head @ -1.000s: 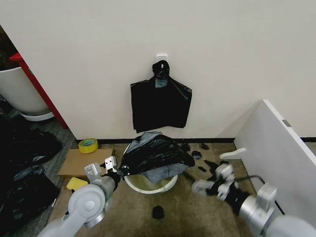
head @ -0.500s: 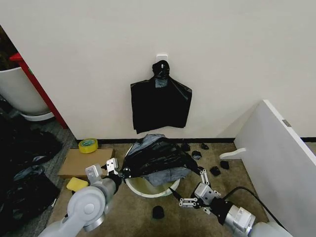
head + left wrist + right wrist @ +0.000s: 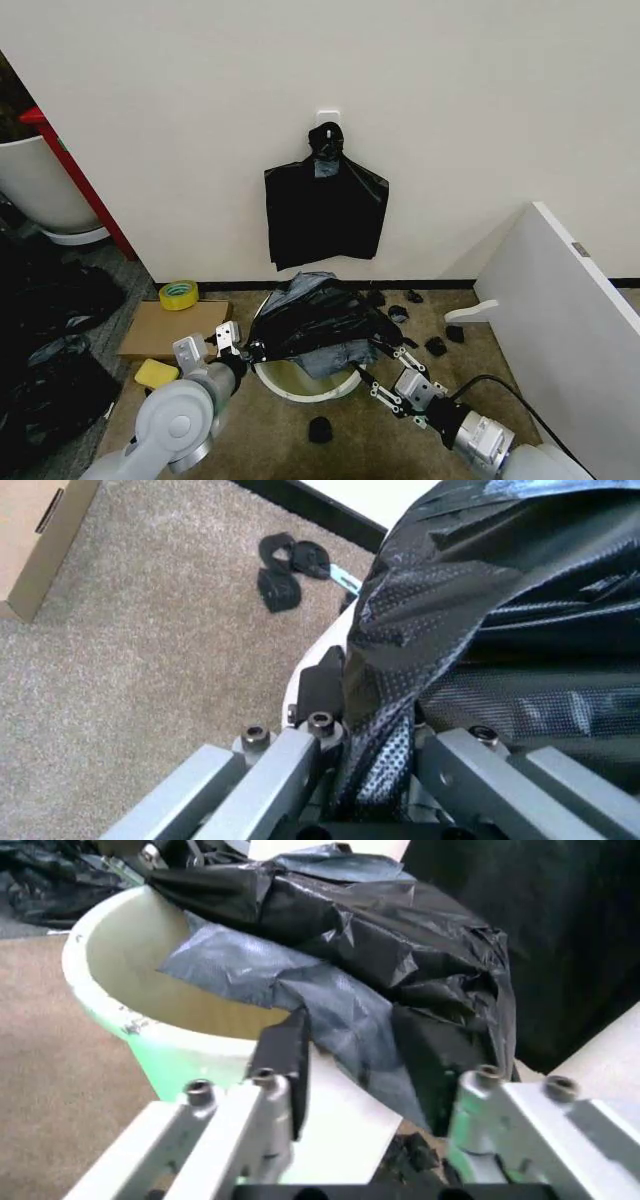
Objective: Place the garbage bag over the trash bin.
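Head view: garbage bag [image 3: 318, 318] draped over far half of trash bin [image 3: 300, 385], lower centre of frame. Left gripper [image 3: 243, 347] clamps the bag's left edge at the rim. Right gripper [image 3: 384, 372], lower right of centre, partly open at the bin's right side.

Left wrist view: fingers [image 3: 322, 697] pinching bag [image 3: 480, 630].

Right wrist view: fingers [image 3: 283, 1065] apart around the bag's hanging flap [image 3: 400, 1027] at the bin rim [image 3: 140, 1027].

Trash bin [image 3: 300, 382] on carpeted floor [image 3: 350, 440]
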You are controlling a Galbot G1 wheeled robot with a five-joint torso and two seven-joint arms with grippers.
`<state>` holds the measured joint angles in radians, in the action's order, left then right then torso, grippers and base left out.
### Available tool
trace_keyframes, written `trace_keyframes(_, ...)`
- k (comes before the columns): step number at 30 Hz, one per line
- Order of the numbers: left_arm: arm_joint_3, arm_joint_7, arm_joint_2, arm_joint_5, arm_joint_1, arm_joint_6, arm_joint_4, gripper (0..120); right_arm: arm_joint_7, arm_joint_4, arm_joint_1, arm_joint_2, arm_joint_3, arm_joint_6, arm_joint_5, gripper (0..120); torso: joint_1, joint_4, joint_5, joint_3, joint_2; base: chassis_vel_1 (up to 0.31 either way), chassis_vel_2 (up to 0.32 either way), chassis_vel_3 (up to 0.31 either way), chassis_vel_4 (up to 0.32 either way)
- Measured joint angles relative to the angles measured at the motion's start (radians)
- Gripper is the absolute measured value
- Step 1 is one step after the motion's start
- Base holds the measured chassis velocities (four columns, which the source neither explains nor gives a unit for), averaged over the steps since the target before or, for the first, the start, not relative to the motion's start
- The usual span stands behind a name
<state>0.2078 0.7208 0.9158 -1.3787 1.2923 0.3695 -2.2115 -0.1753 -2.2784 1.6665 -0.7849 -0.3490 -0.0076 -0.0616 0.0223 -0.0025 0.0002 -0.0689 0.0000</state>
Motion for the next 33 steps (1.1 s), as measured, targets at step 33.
trace_keyframes(33,0.059,0.081,0.003,-0.125,-0.037,0.019,-0.027,0,-0.163,0.158,0.020,0.002,0.069,0.398,0.174,0,0.000,0.0000,0.0000,0.000,0.000,0.000,0.000,0.000,0.000)
